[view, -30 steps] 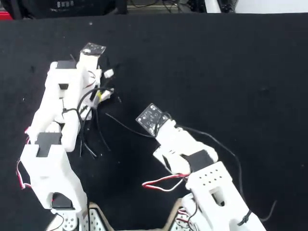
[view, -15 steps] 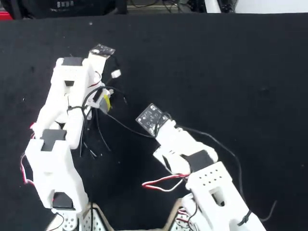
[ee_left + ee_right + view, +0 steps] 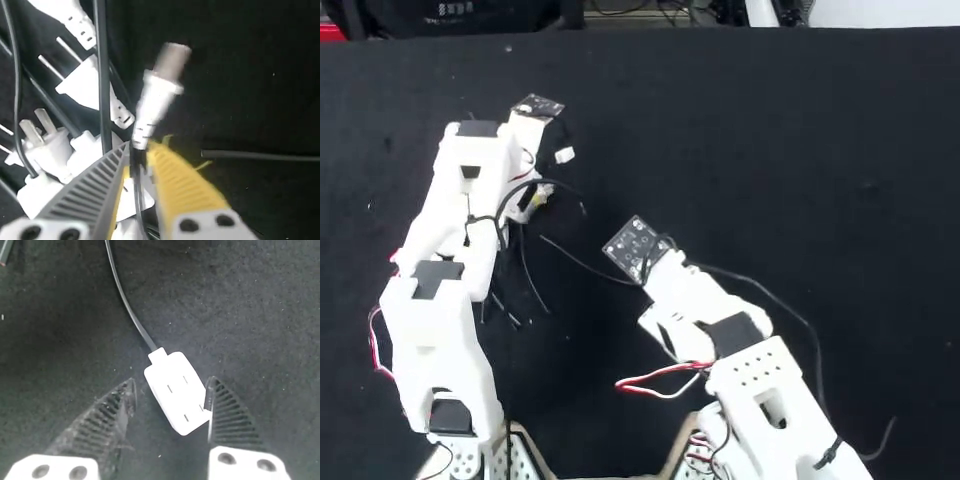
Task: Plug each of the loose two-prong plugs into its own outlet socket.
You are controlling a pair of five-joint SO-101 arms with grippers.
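**Plug in one hand, socket at the other**

The left hand (image 3: 137, 148) is closed on the cord end of a white plug (image 3: 156, 97), pinching it between the grey and yellow fingers. The plug's long axis runs straight out from the fingers, away from the wrist. Its far tip is blurred, so the prongs cannot be made out. Beside it, more loose plugs (image 3: 75, 87) lie heaped among black cords.

The outlet socket (image 3: 177, 399), a flat white block, lies slotted face up on the black bench (image 3: 260, 305). It sits between the spread fingers of the right hand (image 3: 170, 386), which is open and grips nothing. The block lies slightly askew between the fingers, and its cord (image 3: 125, 302) leaves from the end farther from the hand.

The coming move likely turns on this gap. The held plug is with the left arm (image 3: 450, 250), well apart from the socket under the right arm (image 3: 720, 320). To meet the upward-facing slots, the plug would probably have to cross toward the right arm and come in prongs down.

The high view gives the spacing of the two arms but hides the socket beneath the right arm. The right wrist view shows the slots, and the left wrist view shows the grip.
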